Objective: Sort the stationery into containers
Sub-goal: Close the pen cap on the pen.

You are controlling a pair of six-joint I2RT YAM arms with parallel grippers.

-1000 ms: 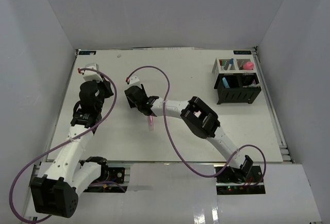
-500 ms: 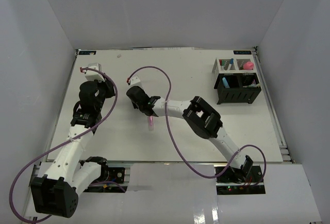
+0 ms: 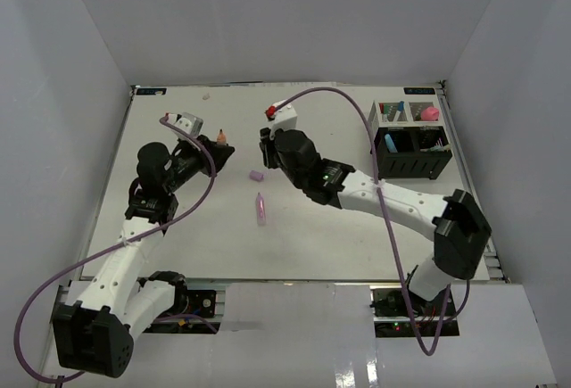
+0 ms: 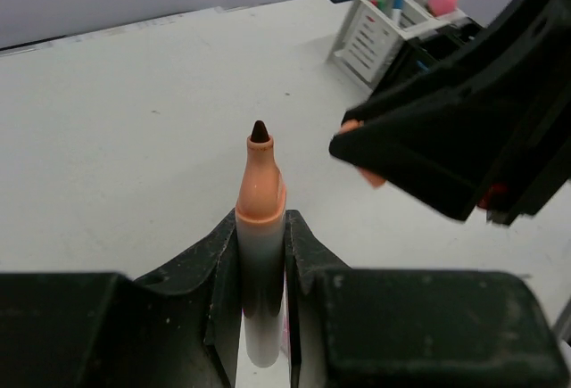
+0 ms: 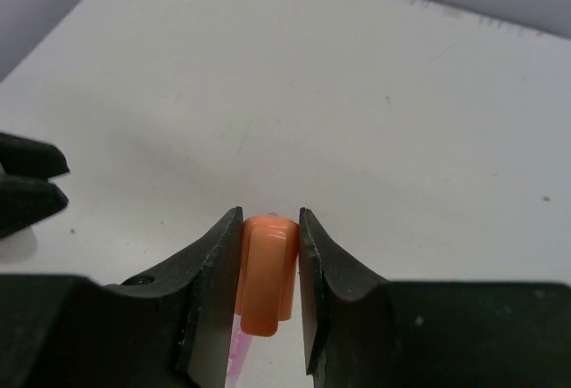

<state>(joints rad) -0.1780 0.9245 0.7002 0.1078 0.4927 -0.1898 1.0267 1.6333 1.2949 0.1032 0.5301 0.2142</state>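
Step in hand: recapping. Left hand [image 4: 260, 229] clamps uncapped orange marker [image 4: 259, 183]; right hand [image 5: 269, 232] clamps orange cap [image 5: 266, 274]. Both well left of organizer [image 3: 412, 167]. Next, judged: align cap over tip, press on.

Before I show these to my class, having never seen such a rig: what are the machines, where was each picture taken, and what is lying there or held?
These are two robot arms bolted to a white table, each ending in a two-finger gripper. The wide picture comes from a fixed camera above and behind them. The close-ups come from a camera on each wrist. The left gripper is shut on an uncapped marker. The right gripper is shut on an orange cap. A pink pen and a small purple piece lie on the table. Far right stands a black organizer joined to white mesh compartments.
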